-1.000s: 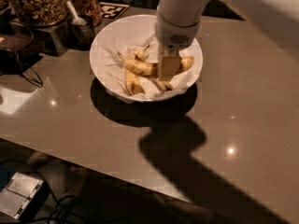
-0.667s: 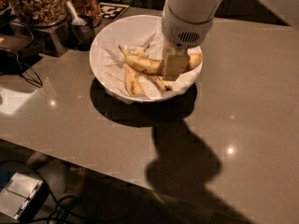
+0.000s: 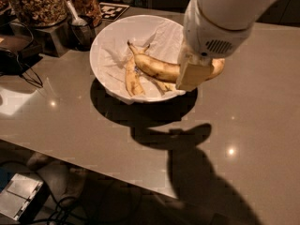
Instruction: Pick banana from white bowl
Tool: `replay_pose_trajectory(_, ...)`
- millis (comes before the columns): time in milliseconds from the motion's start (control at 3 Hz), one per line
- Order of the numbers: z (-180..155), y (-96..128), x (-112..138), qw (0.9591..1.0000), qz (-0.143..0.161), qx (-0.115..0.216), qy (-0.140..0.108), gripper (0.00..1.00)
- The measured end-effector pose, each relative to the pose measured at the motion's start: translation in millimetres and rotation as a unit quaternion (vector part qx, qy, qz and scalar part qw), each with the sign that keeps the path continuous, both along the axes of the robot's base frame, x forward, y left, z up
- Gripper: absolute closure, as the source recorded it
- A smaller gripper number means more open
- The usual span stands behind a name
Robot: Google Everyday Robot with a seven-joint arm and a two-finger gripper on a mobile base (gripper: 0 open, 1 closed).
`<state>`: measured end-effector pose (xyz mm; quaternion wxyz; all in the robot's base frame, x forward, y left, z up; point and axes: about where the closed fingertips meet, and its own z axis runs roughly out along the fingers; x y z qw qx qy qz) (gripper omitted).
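The two-finger gripper (image 3: 194, 73) pinches the plump, brown-speckled yellow banana (image 3: 157, 68) near its blunt end. The long axis stretches sideways from it, stem over the wide, white, paper-lined bowl (image 3: 97, 55) below.

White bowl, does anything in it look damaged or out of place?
The banana is brown-speckled and bruised, and its right end pokes out past the rim of the white bowl, where the gripper sits over it. The bowl's paper lining is crumpled. Nothing looks spilled.
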<state>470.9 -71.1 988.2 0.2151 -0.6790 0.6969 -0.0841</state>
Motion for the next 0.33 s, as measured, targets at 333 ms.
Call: replay_pose_trajectory(333, 0.8, -9.0, -26.1, 0.9997, -0.016, 0.020, -0.005, 1.00)
